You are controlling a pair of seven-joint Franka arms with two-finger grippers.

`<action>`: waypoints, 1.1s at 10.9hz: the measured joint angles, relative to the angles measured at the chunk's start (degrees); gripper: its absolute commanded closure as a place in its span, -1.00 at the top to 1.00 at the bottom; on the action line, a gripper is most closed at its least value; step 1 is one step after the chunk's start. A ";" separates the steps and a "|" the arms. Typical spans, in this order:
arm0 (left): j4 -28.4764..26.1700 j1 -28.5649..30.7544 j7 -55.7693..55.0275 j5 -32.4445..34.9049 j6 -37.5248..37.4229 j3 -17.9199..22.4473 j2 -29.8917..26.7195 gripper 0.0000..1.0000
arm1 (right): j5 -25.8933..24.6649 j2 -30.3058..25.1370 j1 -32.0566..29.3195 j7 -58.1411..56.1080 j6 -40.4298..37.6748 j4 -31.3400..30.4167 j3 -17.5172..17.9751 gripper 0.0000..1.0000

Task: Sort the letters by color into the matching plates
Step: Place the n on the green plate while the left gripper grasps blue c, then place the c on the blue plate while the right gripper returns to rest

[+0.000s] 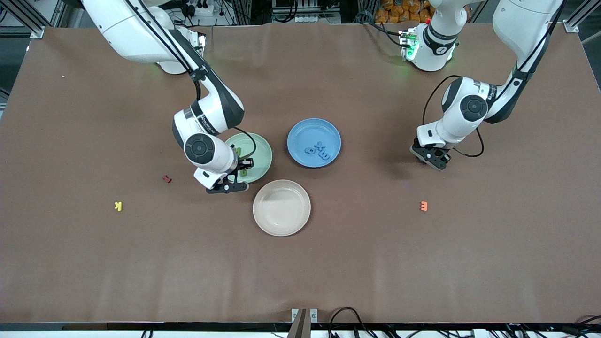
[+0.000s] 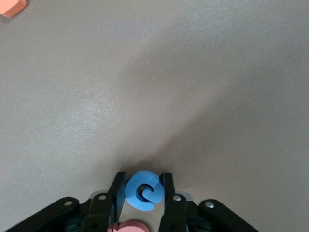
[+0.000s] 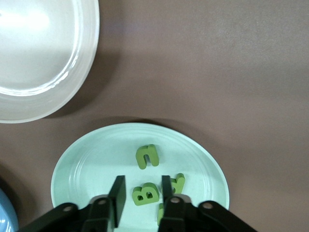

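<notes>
Left gripper (image 2: pixel 142 189) low at the table, fingers closed on a blue letter. Right gripper (image 3: pixel 141 193) hangs low, fingers slightly apart.

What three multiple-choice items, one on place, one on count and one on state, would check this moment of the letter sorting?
1. What is the right tool over?
A. the green plate
B. the beige plate
C. a yellow letter

2. How many blue letters lie in the blue plate?
A. one
B. three
C. six

3. How does the left tool stand?
A. closed on a blue letter that lies on the table
B. wide open with nothing between its fingers
C. gripping a plate's rim

Key:
1 A: the right wrist view shows its open fingers above the green letters in that plate.
2 B: the front view shows three there.
3 A: the left wrist view shows both fingers against that letter's sides.
</notes>
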 measured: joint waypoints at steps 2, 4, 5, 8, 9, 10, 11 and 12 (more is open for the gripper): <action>0.15 0.01 0.00 0.13 0.00 0.01 -0.03 -1.00 | -0.01 -0.05 -0.02 -0.03 -1.66 0.01 -0.20 1.00; 0.58 0.02 0.00 0.18 0.02 0.03 -0.39 -1.00 | -0.03 -0.56 -0.29 -0.04 -2.43 0.08 -0.52 1.00; 0.76 0.02 -0.52 0.18 0.02 0.01 -0.63 -1.00 | -0.07 -1.15 -0.68 -0.85 -2.86 0.09 -0.80 1.00; 1.73 -0.79 -3.27 0.19 0.04 -0.52 -0.96 -1.00 | -0.12 -2.93 -3.00 -7.87 -3.37 0.11 -4.00 1.00; 2.21 -1.53 -4.32 0.19 -0.09 -0.64 -1.00 -1.00 | -0.12 -3.22 -4.14 -11.11 -3.38 0.19 -5.70 1.00; 2.91 -2.45 -6.06 0.19 -0.74 -0.67 -1.08 -1.00 | -0.12 -3.29 -5.67 -13.73 -3.38 0.42 -6.91 1.00; 3.67 -3.41 -7.87 0.19 -1.58 -0.71 -1.26 -1.00 | -0.12 -3.30 -7.30 -15.71 -3.38 0.64 -7.66 1.00; 4.63 -4.52 -9.67 0.19 -2.96 -0.78 -1.51 -1.00 | -0.12 -3.30 -9.18 -17.44 -3.38 0.87 -8.13 1.00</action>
